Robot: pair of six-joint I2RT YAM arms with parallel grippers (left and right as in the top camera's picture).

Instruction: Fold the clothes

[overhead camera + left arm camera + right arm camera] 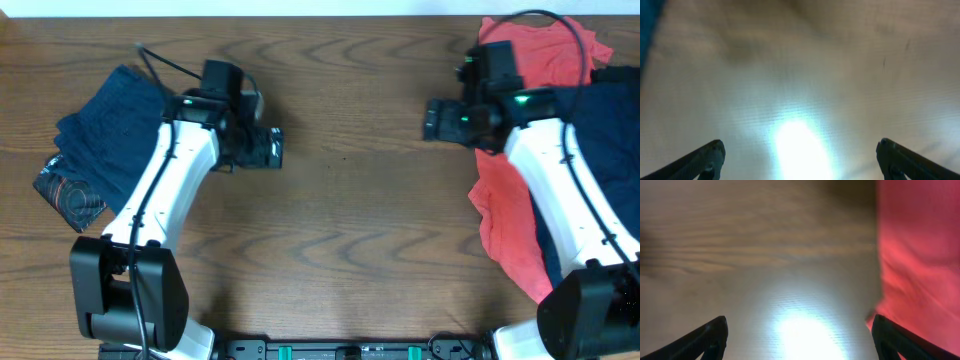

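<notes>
Overhead: my left claw (272, 148) hangs over the wooden bench (350, 230), just right of the navy pile (105, 135) lying at the left edge. My right claw (432, 120) sits just beside the red garment (505, 220), which lies spread out at the right, touching a dark navy garment (610, 150). On both wrist views I read the fingers as set wide apart, with nothing held between them.
</notes>
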